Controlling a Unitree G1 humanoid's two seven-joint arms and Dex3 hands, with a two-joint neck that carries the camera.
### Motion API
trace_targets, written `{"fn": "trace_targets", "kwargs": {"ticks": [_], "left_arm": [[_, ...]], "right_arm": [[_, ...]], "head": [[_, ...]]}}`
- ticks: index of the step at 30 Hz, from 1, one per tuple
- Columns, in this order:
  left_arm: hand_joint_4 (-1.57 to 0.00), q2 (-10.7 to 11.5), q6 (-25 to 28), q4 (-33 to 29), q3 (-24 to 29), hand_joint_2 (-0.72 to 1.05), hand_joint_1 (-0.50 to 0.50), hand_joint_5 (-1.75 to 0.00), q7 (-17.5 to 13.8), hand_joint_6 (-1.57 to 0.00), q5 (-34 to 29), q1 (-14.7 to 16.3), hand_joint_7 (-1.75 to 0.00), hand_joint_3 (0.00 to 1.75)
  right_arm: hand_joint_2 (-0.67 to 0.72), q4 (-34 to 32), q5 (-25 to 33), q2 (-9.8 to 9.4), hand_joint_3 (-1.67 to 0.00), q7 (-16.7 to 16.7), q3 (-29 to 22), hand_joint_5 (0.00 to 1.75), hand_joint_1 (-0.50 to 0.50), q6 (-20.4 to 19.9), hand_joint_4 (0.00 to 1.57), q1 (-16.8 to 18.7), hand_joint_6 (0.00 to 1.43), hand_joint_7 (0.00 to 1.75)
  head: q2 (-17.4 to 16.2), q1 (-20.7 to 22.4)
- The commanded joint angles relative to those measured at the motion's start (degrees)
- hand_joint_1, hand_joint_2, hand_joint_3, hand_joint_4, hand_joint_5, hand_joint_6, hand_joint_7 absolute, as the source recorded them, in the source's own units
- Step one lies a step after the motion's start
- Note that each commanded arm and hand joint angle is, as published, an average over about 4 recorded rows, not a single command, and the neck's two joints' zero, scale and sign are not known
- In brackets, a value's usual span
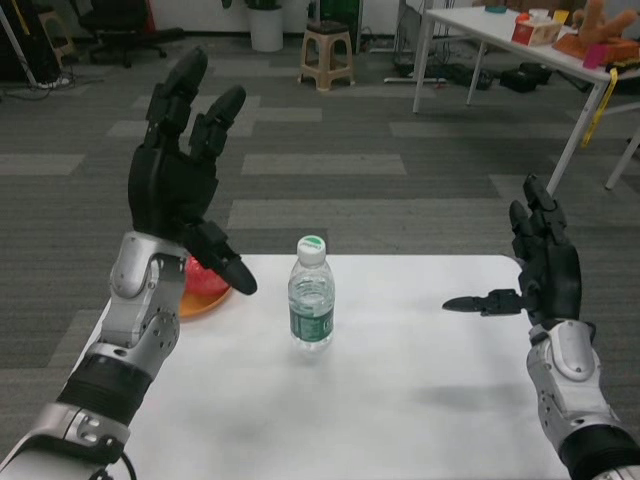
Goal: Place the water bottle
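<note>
The water bottle (311, 293) stands upright near the middle of the white counter (400, 400), a little toward nine o'clock from centre. It is clear plastic with a white cap and a green label round its lower half, and nothing is touching it.

The left robot hand (185, 170) is raised above the counter's nine o'clock edge, palm turned inward, its black fingers spread and pointing up toward twelve o'clock while the thumb juts out toward the bottle. It is wide open and has hold of nothing; the thumb tip stops short of the bottle, with a clear gap between them. Its silver forearm (125, 350) runs down toward seven o'clock.

The right robot hand (540, 270) hangs over the three o'clock side, well apart from the bottle. Its fingers stand upright and apart, the thumb pointing flat toward nine o'clock. It too is open and empty.

Behind the left robot hand, at the counter's ten o'clock corner, sits an orange plate (200, 302) with something red (205, 280) on it, mostly hidden by the wrist, so I cannot tell what it is.

Beyond the counter is grey striped carpet. At twelve o'clock, far back, stands a beige plastic stool (328, 55), and at two o'clock another white table (500, 30) carrying assorted clutter
</note>
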Motion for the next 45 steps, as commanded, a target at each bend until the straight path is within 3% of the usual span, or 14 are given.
{"fn": "trace_targets", "kwargs": {"ticks": [1,5,9,13,41,45], "left_arm": [[0.0,0.39,1.1,-0.56,1.25,-0.68,-0.5,-0.56,0.23,0.0,0.32,1.96,-0.38,0.09],[0.0,1.66,4.22,-3.37,3.09,-0.72,-0.5,-0.51,-0.14,0.0,0.39,4.59,-0.37,0.09],[0.0,4.63,6.97,-7.97,5.88,-0.72,-0.5,-0.46,-0.18,0.0,0.1,8.75,-0.35,0.09],[0.0,4.74,7.21,-10.51,7.75,-0.72,-0.5,-0.41,-0.21,0.0,0.06,10.72,-0.4,0.09],[0.0,3.4,7.17,-11.99,6.98,-0.72,-0.5,-0.31,-1.48,0.0,-0.47,12.22,-0.35,0.09],[0.0,3.07,7.17,-12.05,6.74,-0.72,-0.5,-0.31,-1.48,0.0,-0.44,12.28,-0.42,0.09]], "right_arm": [[0.04,-2.48,-0.58,-0.96,-0.1,-0.08,-0.73,0.0,-0.17,-0.17,0.0,-1.4,0.0,0.07],[0.03,-5.38,-0.71,-1.55,-0.08,-0.08,-1.1,0.0,-0.17,-0.17,0.0,-1.31,0.0,0.07],[0.03,-7.95,-0.71,-2.1,-0.08,-0.08,-1.71,0.0,-0.17,-0.17,0.0,-0.63,0.0,0.07],[0.03,-8.83,-0.71,-2.36,-0.08,-0.08,-1.96,0.0,-0.17,-0.17,0.0,-0.35,0.0,0.07],[0.03,-12.13,-0.71,-2.5,-0.1,-0.08,-1.87,0.0,-0.17,-0.17,0.0,0.53,0.0,0.07],[0.03,-12.13,-0.71,-2.58,-0.13,-0.08,-1.69,0.0,-0.17,-0.17,0.0,0.62,0.0,0.07]], "head": [[0.21,-0.59],[0.35,-1.44],[0.62,-1.22],[0.92,-0.39],[1.24,0.44],[0.93,0.87]]}}
